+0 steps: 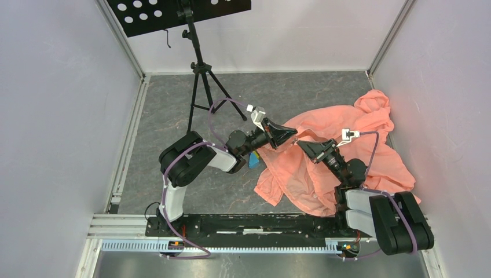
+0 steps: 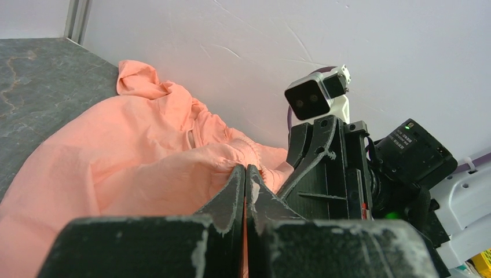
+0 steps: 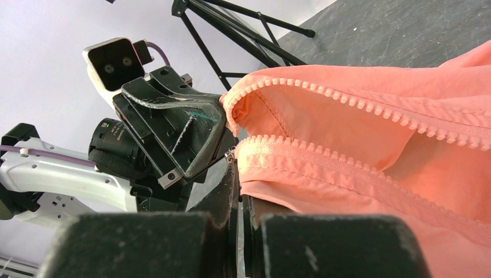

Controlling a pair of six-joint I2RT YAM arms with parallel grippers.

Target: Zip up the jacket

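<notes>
jacket (image 1: 347, 133): salmon-orange, thin fabric, crumpled in a heap on the right half of the grey table (image 1: 168, 110), its far side up against the right wall (image 1: 440, 87), hood (image 1: 375, 103) towards the far right corner. front zipper undone; in the right wrist view the upper row of teeth (image 3: 359, 104) and lower row of teeth (image 3: 324, 159) run apart from each other, with a fold of fabric between them. near-left part of the garment raised off the table between the two arms. left gripper (image 1: 289, 134): reaches in from the left, fingers pressed together (image 2: 245, 171) on a thin edge of the orange fabric, at the end of the upper row. right gripper (image 1: 306, 146): points towards the left one, close to it but apart; fingers closed (image 3: 237, 168) at the end of the lower row, where a small metal piece shows; whether they pinch that piece or only the fabric edge cannot be told. music stand (image 1: 200, 69): black, tripod legs on the far left of the table, perforated desk at the top edge, well apart from the garment. small blue and yellow item (image 1: 253, 159): just beside the left arm's wrist, at the garment's left edge; kind not clear.
</notes>
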